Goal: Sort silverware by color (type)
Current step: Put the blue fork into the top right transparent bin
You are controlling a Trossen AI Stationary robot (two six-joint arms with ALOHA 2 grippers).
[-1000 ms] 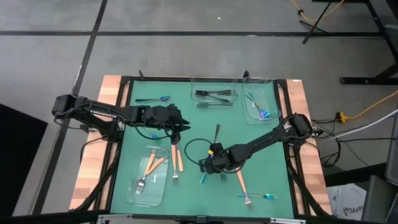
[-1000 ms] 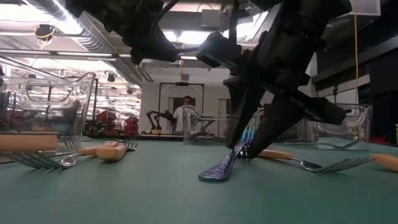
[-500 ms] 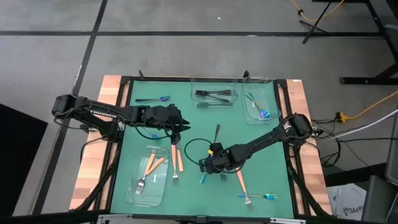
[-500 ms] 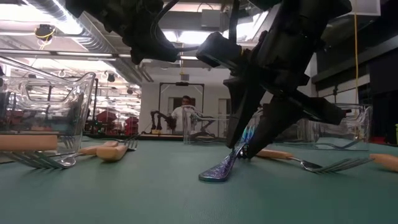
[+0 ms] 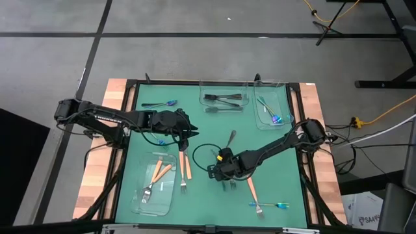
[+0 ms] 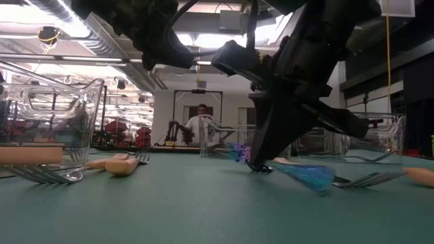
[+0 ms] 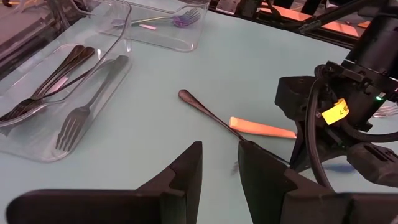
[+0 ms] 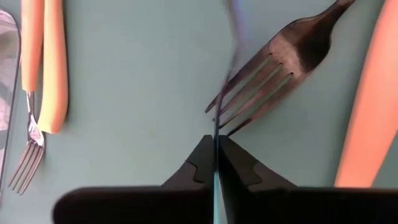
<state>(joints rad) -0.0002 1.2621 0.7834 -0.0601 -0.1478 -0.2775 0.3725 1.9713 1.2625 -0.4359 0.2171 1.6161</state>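
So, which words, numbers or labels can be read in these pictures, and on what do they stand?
Yellow tag on the right arm's cable, left wrist view: printed characters, too blurred to read.
White box on the floor beside the table, high view: dark lettering, too small to read.
No other text can be read.

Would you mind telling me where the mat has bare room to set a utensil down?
Bare mat lies between the blue spoon and the black-fork tray, and along the near edge between the orange-fork tray and the blue fork. It is crowded around the right gripper, among forks.
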